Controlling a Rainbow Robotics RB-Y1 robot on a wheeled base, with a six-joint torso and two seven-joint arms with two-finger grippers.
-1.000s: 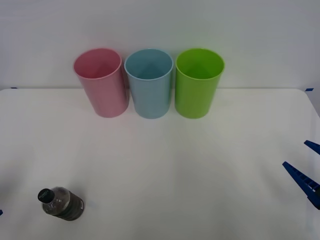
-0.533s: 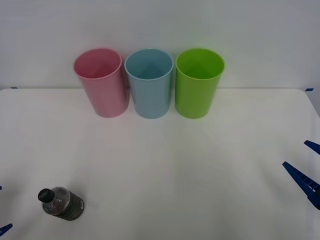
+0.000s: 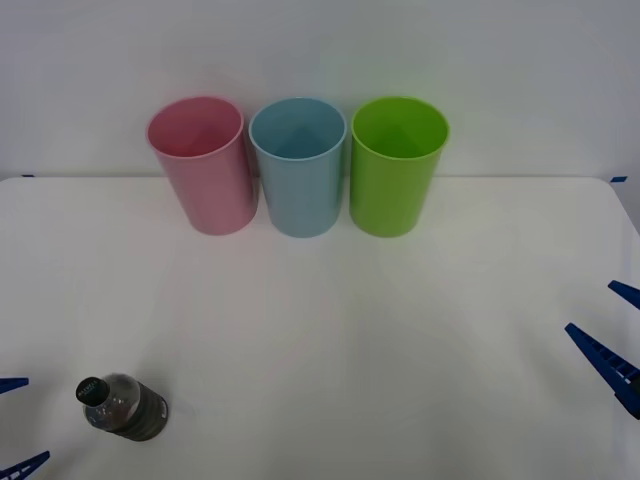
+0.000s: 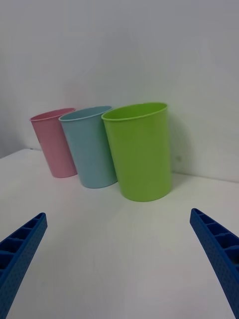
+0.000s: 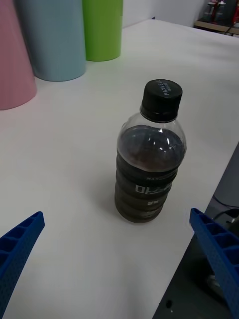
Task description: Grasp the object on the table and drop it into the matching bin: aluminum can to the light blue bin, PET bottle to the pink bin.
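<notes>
The PET bottle (image 3: 123,406) stands upright on the table (image 3: 330,330) in the lower left of the front view, near the table's front edge. From above it looks like a small dark lump with a round black cap. The left wrist view shows more — the bottle (image 5: 149,159) has a clear top part, a dark ribbed label wrap with white letters, and white print on the cap.

The left gripper (image 3: 18,425) peeks in at the lower left corner of the front view, just beside the bottle but not touching it. Its two blue fingers are spread wide apart and hold nothing. In the left wrist view the bottle sits between and beyond the two blue fingertips (image 5: 20,244).

Far from the bottle, at the back of the table in the upper middle of the front view, three tall cups stand in a row close together: the pink bin (image 3: 203,165), the light blue bin (image 3: 298,165) and a green cup (image 3: 395,165). The front view looks down into their open tops.

The right gripper (image 3: 620,335) sits at the right edge of the front view — also spread wide, holding nothing. The right wrist view shows the cups from the side, with the green cup (image 4: 140,152) nearest.
</notes>
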